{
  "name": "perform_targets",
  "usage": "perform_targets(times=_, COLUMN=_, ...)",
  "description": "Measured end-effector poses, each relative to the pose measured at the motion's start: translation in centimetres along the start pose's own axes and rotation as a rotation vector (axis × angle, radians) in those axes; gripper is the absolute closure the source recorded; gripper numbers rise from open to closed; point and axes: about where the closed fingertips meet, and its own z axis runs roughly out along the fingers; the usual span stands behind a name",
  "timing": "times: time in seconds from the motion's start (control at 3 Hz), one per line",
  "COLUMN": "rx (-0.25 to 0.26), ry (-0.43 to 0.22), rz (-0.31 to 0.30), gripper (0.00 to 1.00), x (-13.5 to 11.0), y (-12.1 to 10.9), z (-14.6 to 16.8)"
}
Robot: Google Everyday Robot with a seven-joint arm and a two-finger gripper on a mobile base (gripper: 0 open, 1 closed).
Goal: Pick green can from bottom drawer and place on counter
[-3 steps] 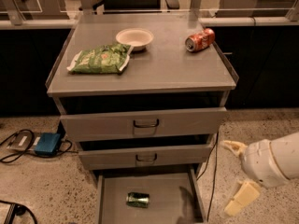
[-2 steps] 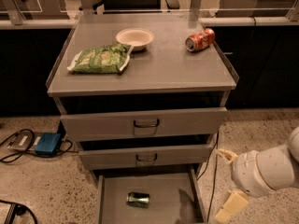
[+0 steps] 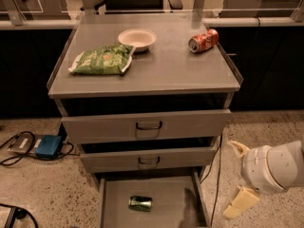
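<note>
The green can (image 3: 140,203) lies on its side on the grey floor of the open bottom drawer (image 3: 168,196). My gripper (image 3: 238,175) hangs to the right of the drawer, just outside its right wall and above floor level, apart from the can. It is open and empty, with one cream fingertip (image 3: 236,148) above and the other (image 3: 240,201) below. The counter (image 3: 166,68) is the cabinet's flat grey top.
On the counter lie a flat green snack bag (image 3: 102,60), a white bowl (image 3: 137,38) and an orange-red can (image 3: 203,40) on its side. The two upper drawers are slightly ajar. A blue box (image 3: 48,146) with cables lies on the floor at the left.
My arm has shifted slightly left toward the cabinet. The gripper dipped down-left, then rose back. The can and the counter items have not moved.
</note>
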Motion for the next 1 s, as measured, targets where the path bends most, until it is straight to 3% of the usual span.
perform_targets(times=0.33, rx=-0.054, ry=-0.04, rz=0.017, gripper=0.0, x=-0.7, y=0.5, z=4.2)
perform_targets(times=0.67, rx=-0.115, ry=-0.098, rz=0.029, gripper=0.0, x=-1.7, y=1.5, z=10.6)
perform_targets(times=1.0, rx=-0.113, ry=-0.16, rz=0.052, gripper=0.0, x=-1.8, y=1.5, z=16.3)
